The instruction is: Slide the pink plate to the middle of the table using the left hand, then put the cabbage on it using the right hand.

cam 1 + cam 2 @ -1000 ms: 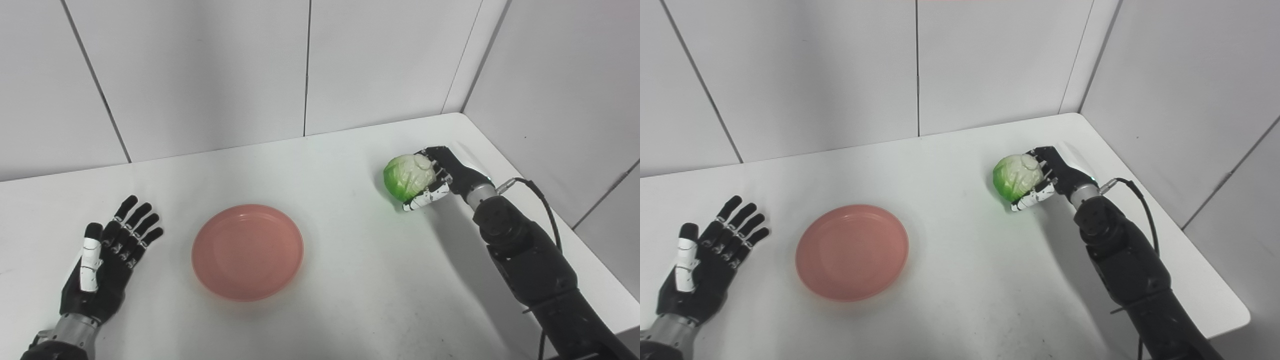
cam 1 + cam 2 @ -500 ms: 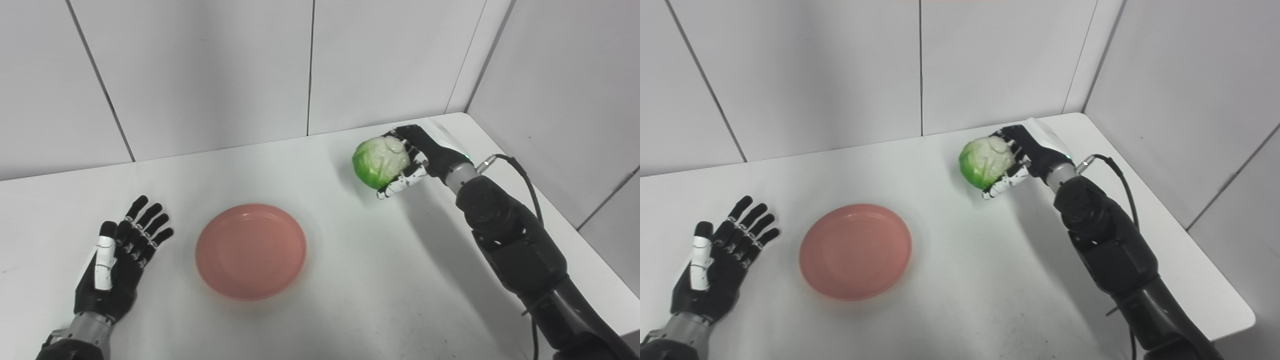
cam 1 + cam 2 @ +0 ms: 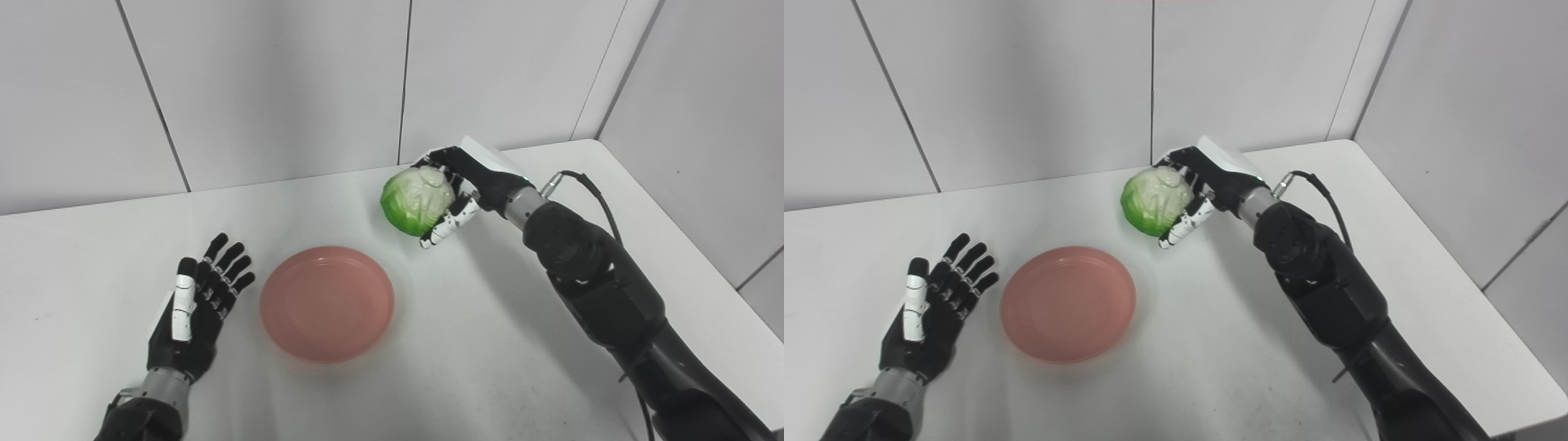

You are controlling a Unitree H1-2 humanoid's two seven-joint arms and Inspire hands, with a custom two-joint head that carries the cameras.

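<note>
- The right hand (image 3: 465, 190) grips the cabbage (image 3: 418, 201), fingers wrapped over its far side and the thumb under its near side.
- The cabbage is held above the bench (image 3: 502, 318), to the far right of the plate (image 3: 326, 303) and clear of it.
- The pink plate sits flat near the middle of the bench with nothing on it.
- The left hand (image 3: 196, 309) is released, fingers spread and straight, palm up, just left of the plate and not touching it.
</note>
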